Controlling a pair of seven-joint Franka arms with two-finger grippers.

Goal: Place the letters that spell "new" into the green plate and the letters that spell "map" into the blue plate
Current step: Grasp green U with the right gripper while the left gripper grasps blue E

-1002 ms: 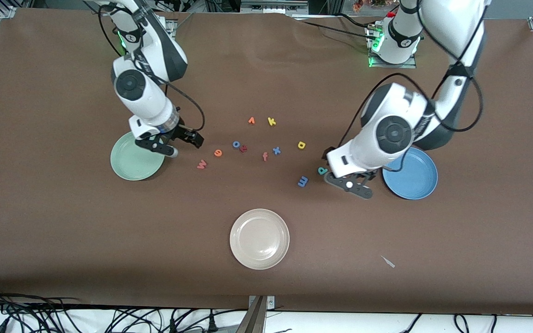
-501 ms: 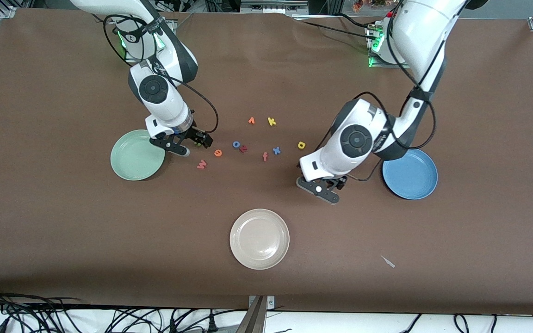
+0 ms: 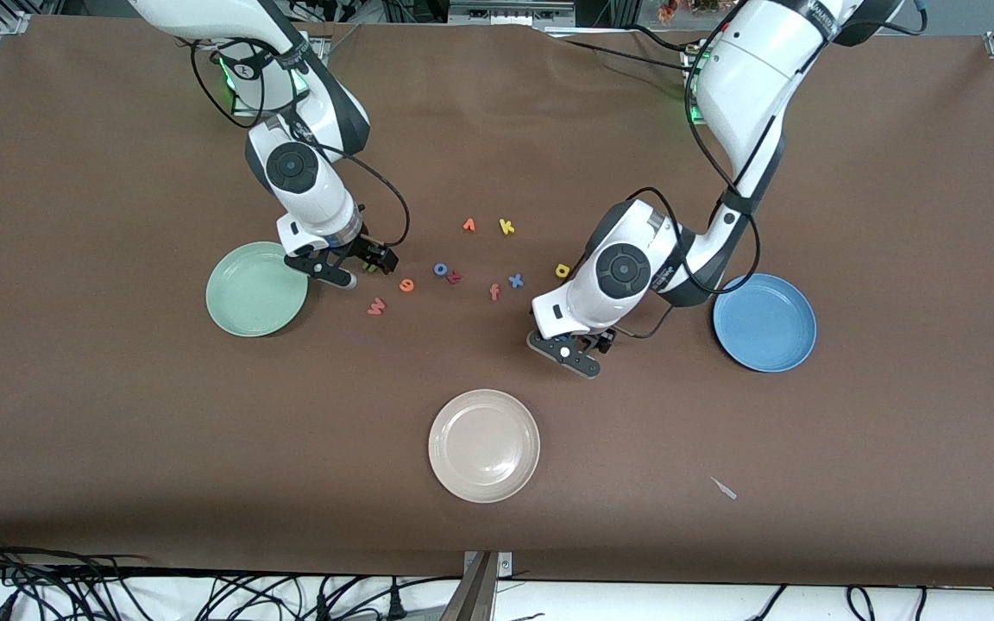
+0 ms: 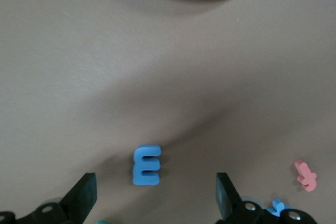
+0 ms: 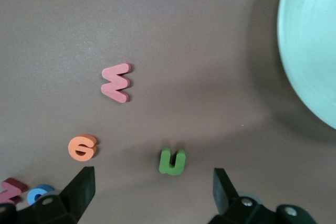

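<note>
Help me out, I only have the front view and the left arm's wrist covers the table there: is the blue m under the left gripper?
Observer: Yes. The left wrist view shows the blue m flat on the table, lined up with the gap of the open left gripper, untouched.
Operator: And the right gripper?
Observer: The right gripper is open over the green n, which lies on the table, apart from the green plate.

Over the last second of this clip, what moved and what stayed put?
The left pincer swung away from the blue plate to over the blue m, open and empty. The right pincer shifted off the green plate to over the green n, also open. Nothing was picked up; the letters and plates stayed put.
</note>
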